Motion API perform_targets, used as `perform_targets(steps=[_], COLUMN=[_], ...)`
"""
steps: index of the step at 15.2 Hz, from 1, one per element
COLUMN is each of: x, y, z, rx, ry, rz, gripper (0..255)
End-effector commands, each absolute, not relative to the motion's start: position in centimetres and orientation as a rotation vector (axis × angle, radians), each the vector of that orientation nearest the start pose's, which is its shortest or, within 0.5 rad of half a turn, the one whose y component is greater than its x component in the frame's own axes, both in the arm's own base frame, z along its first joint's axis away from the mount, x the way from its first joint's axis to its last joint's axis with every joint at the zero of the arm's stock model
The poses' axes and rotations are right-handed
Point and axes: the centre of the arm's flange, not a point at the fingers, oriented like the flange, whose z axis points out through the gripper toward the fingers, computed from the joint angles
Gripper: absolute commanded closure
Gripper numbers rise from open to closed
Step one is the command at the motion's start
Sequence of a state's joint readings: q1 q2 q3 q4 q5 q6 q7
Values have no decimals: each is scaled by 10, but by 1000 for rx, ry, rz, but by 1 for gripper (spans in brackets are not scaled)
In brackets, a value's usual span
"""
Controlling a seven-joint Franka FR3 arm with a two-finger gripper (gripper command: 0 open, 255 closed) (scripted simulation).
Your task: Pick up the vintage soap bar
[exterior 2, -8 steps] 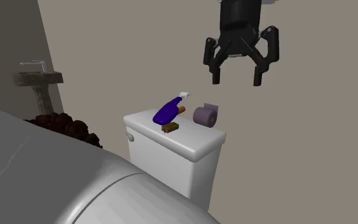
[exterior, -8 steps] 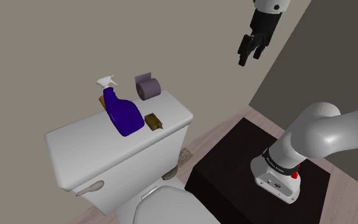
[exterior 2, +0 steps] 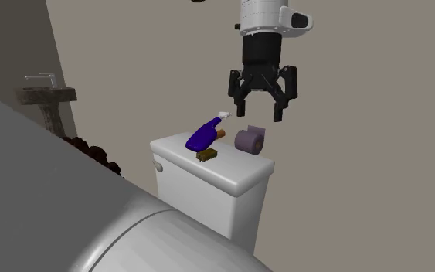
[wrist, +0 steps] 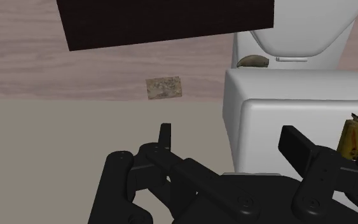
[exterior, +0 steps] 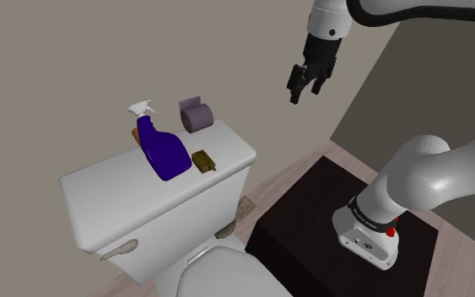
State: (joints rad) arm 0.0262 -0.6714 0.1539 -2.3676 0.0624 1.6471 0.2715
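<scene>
The soap bar point(exterior: 203, 160) is a small brown block, a bit rough and old looking. From the hand's camera it point(wrist: 355, 135) looks yellow-brown with a ragged end. It lies flat on the white toilet tank lid point(exterior: 109, 190), close to the lid's front edge and toward the end nearest the robot's black box point(exterior: 311, 211). A big blue spray bottle point(exterior: 164, 150) lies just beside it on the shoulder view's left, so that side is tight. A purple paper roll point(exterior: 198, 116) sits behind it by the wall, a little apart. The air right above the soap is free, and so is the side toward the lid's end. Past that end the lid drops off to the wood floor point(exterior: 277, 181). The gripper point(exterior: 305, 91) hangs high in the air, well above the lid and well apart from the soap. In the second exterior view it point(exterior 2: 257, 113) hangs over the paper roll point(exterior 2: 249, 140). Its two black fingers point(exterior 2: 239, 104) are spread wide apart. They hold nothing and touch nothing.
</scene>
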Motion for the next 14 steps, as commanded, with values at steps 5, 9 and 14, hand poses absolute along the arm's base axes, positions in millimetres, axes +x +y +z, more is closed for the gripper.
perform_targets(steps=[5,9,14], x=[355,372,394], y=[135,175,225], z=[511,484,452], rx=[-3156,-3141,-3123], ry=[246,266,292], rz=[58,50,39], gripper=[0,0,0])
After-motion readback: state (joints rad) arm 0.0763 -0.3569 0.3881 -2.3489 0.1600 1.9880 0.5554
